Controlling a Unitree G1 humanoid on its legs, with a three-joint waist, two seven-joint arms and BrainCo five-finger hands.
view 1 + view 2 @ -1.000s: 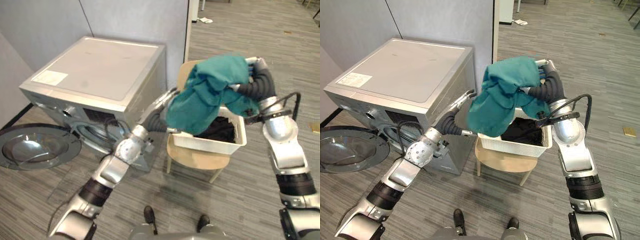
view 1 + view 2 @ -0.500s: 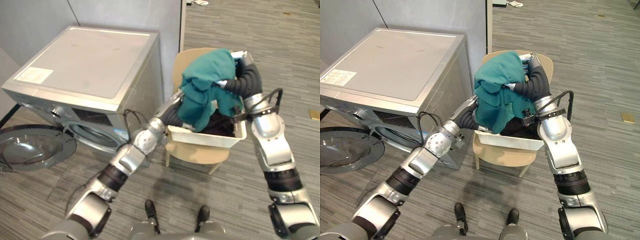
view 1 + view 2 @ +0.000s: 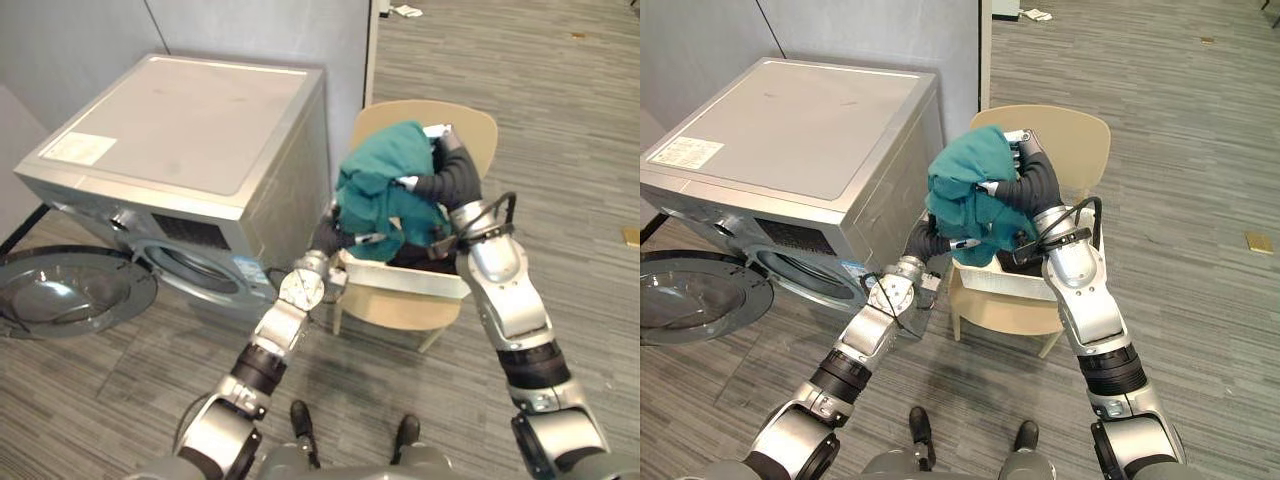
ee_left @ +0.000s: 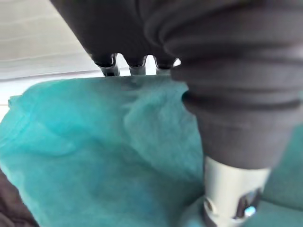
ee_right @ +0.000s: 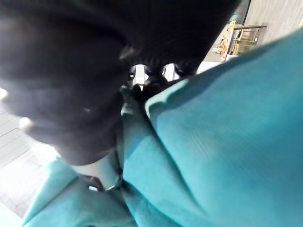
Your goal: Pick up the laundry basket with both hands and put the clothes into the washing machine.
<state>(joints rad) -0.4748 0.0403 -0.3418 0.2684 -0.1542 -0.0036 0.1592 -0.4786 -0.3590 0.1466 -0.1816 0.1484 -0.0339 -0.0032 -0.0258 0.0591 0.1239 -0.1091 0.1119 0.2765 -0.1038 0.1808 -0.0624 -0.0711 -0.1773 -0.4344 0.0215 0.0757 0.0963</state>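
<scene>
A white laundry basket (image 3: 400,278) stands on a beige chair (image 3: 470,125) beside the silver washing machine (image 3: 190,140), whose round door (image 3: 70,300) lies swung open at the left. A teal cloth (image 3: 965,185) is bunched above the basket, over dark clothes (image 3: 1012,262) inside. My right hand (image 3: 1022,150) is at the top of the pile, its fingers curled into the teal cloth (image 5: 227,142). My left hand (image 4: 227,184) reaches in at the basket's left side, against the teal cloth (image 4: 94,156), and its fingers are partly hidden.
The machine's drum opening (image 3: 195,270) faces front-left, about an arm's length left of the chair. A grey partition wall (image 3: 260,30) rises behind the machine. Open grey floor lies to the right, with a small flat object (image 3: 632,236) on it.
The view has shifted. The right hand has come down with the teal cloth, which is now bunched lower over the basket. The left arm has shifted a little lower at the basket's left side.
</scene>
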